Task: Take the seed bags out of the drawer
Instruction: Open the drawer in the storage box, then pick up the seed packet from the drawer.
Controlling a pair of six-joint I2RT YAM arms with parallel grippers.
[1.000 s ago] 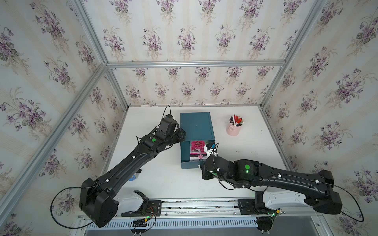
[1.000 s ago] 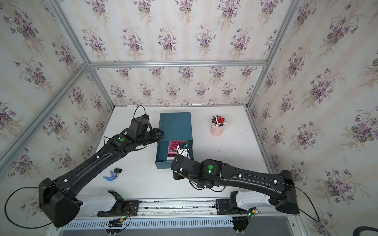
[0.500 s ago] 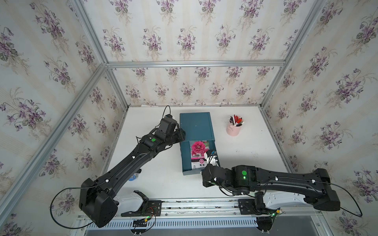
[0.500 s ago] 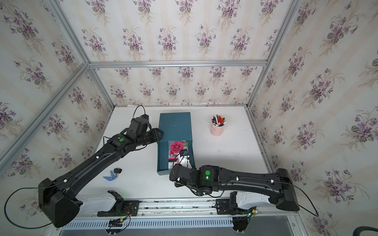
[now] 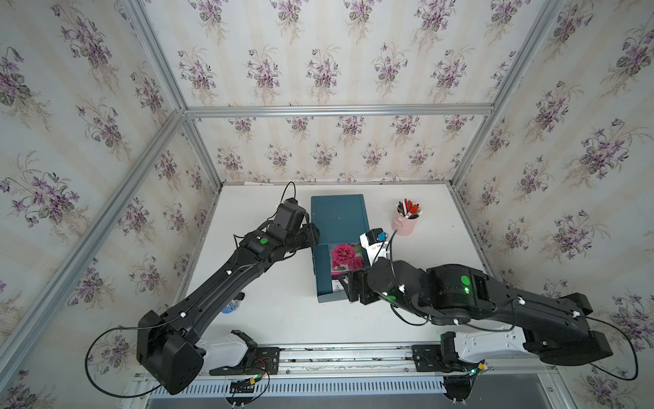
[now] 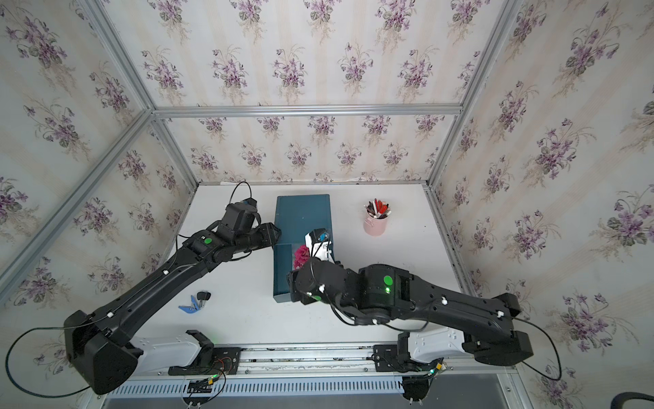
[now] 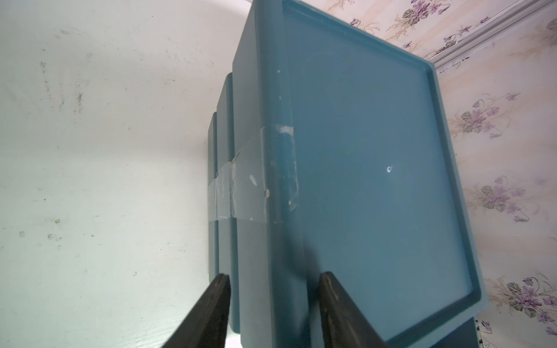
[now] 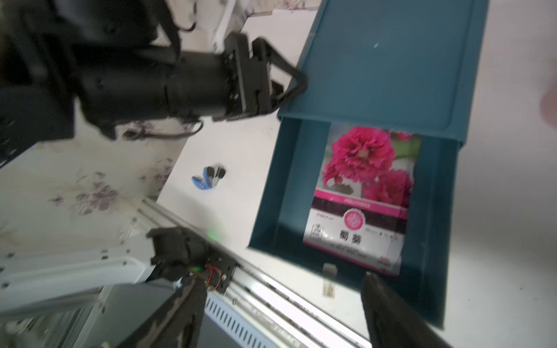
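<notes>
Pink bag [image 8: 364, 192] lay flat in the open drawer [image 8: 280, 186]. Right jaws were spread over its near end, so I judged it best to catch the bag's near edge. Left jaws straddled the cabinet [image 7: 376, 150], grip unclear.

Gripper [image 7: 272, 278] straddles the top edge of the teal drawer cabinet [image 7: 376, 180], one finger on each side; contact unclear; clear tape strip [image 7: 241, 183] crosses the cabinet side ahead of the fingertips; scuffed white table [image 7: 105, 150] alongside.

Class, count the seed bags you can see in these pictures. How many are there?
1: a pink-bloom bag lying flat in the open drawer. More may be hidden beneath it or farther inside.
</notes>
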